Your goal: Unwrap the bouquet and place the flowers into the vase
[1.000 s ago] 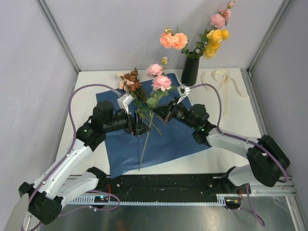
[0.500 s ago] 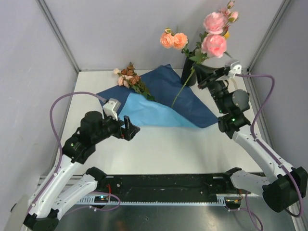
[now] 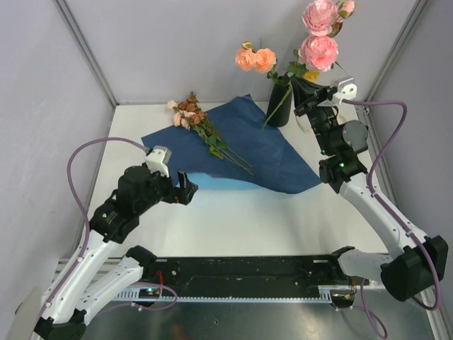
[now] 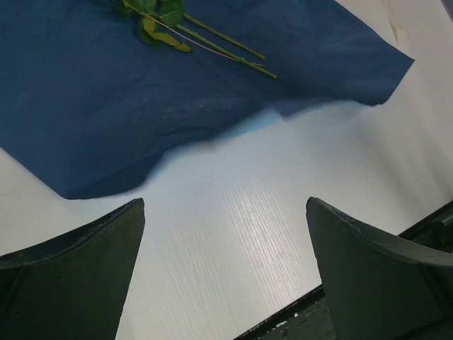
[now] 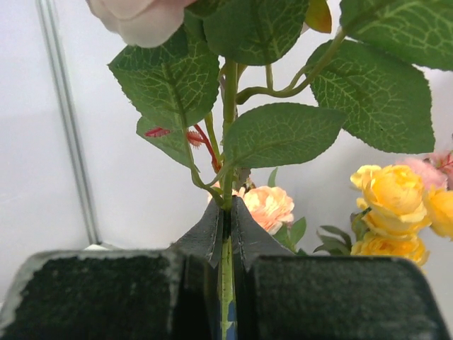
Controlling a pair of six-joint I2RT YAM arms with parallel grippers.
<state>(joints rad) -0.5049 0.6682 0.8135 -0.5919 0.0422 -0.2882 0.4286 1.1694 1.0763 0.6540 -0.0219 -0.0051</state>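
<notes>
Top view: the white table [image 3: 233,219] is partly covered by blue paper [image 3: 276,156], a few flowers laid on it; the vase [image 3: 279,106] is stood behind.
Left wrist: the left gripper [image 4: 225,205] is spread wide.
Right wrist: a rose stem [image 5: 229,113] is pinched by the right gripper [image 5: 226,212].

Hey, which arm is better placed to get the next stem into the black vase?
Right. The right gripper is shut on the pink rose stem, held up beside the vase. The left gripper is open and empty, low by the blue paper, farther from the vase.
</notes>
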